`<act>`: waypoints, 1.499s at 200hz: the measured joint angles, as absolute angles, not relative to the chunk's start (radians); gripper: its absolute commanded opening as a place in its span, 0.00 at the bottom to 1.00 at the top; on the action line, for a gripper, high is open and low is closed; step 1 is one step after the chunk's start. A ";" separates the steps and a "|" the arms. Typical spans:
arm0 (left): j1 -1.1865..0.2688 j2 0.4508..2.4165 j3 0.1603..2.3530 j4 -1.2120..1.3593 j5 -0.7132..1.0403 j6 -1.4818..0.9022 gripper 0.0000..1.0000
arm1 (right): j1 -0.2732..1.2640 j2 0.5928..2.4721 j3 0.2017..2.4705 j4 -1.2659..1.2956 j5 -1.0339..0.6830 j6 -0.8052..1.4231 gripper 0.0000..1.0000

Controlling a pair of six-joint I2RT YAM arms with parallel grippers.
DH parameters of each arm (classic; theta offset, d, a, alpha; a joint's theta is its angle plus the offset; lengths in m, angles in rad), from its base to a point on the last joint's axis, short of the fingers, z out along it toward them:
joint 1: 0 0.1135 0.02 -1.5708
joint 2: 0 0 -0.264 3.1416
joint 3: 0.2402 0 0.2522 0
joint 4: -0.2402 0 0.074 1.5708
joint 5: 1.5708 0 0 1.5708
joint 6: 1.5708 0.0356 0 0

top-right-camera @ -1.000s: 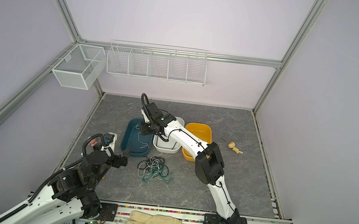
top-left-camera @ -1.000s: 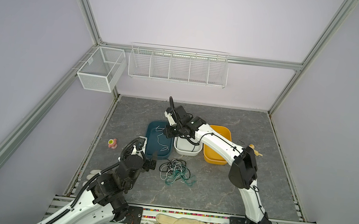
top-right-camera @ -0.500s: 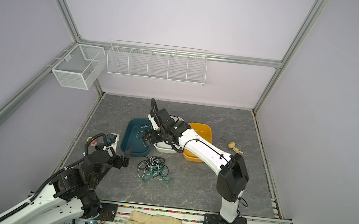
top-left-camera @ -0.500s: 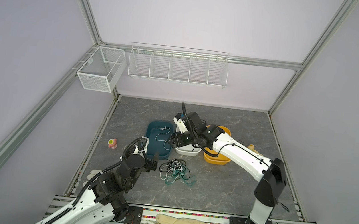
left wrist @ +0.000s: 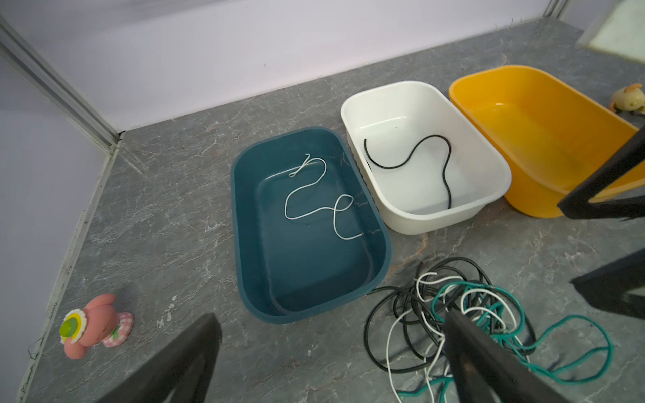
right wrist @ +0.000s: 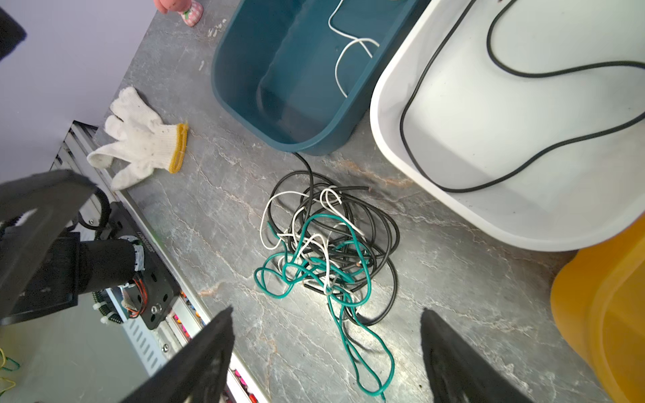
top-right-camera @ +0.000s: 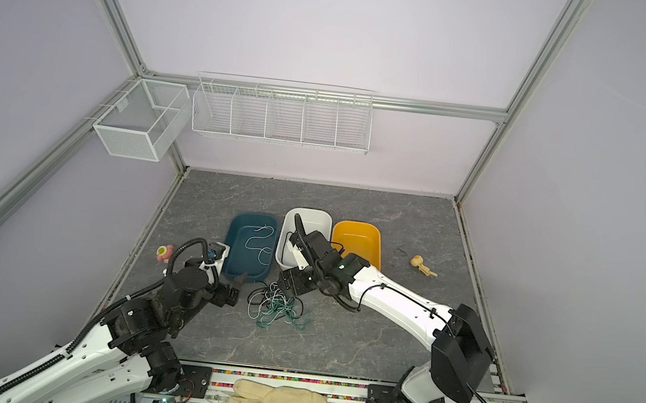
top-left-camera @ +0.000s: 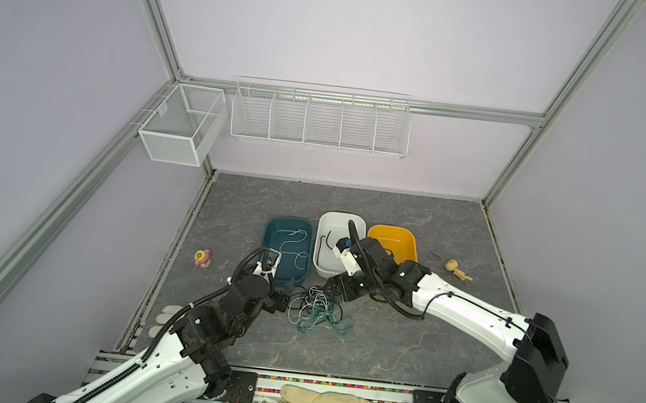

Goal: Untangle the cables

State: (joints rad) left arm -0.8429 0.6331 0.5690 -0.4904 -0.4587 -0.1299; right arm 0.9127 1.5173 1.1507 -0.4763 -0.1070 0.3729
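Cables [top-left-camera: 316,312], thin black, white and teal-green cords, lie knotted in one heap on the grey marbled tabletop [top-left-camera: 400,346] in both top views, just before three plastic tubs. The left gripper [top-left-camera: 286,292] and right gripper [top-left-camera: 337,290] flank the heap, apparently to pull it from opposite sides. From the left wrist, its jaws stand wide and empty, one finger over the heap's edge. A lone white cord [left wrist: 324,208] lies in the teal tub [left wrist: 307,308] and a black cord [left wrist: 444,178] in the white tub [left wrist: 436,219], seemingly sorted by colour. The yellow tub [left wrist: 530,199] holds nothing. From the right wrist, those jaws also gape, empty, above the heap.
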 measured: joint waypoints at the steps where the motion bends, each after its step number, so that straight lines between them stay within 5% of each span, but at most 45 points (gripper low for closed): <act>1: -0.843 0.634 0.569 -0.491 -0.458 -0.129 0.99 | 0.913 1.516 1.148 -0.476 -0.108 0.372 0.81; 50: -0.843 0.701 0.569 -0.487 -0.418 -0.108 0.99 | 0.919 1.512 1.077 -0.397 -0.177 0.352 0.61; 300: -0.843 0.779 0.576 -0.470 -0.332 -0.062 0.99 | 0.931 1.699 1.090 -0.313 -0.186 0.315 0.07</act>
State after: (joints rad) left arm -0.8429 0.7792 0.5758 -0.4702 -0.3321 -0.0624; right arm 0.9314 1.6985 1.0904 -0.3130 -0.1856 0.3145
